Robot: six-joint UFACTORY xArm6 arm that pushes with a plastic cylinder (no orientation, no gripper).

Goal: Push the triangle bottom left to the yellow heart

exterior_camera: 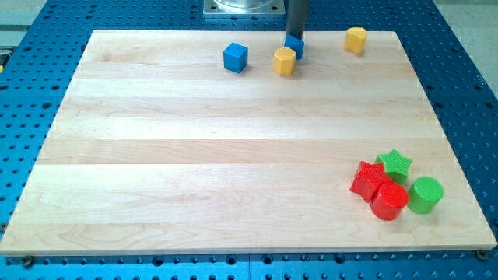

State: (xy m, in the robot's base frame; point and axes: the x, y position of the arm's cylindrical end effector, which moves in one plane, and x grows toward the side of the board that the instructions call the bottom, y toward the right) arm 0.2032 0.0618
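The dark rod comes down from the view's top, and my tip (295, 36) sits at the top edge of a small blue block (295, 48), seemingly touching it. This block looks like the triangle, but the rod partly hides it. A yellow block (285, 61) lies right against the blue block's lower left. A second yellow block (355, 39), possibly the heart, lies apart at the view's upper right. Its shape is too small to tell for sure.
A blue cube (235, 57) lies left of the first yellow block. At the view's lower right, a red star (367, 179), a green star (395, 162), a red cylinder (389, 201) and a green cylinder (426, 194) sit clustered. The wooden board (194, 155) lies on a blue perforated table.
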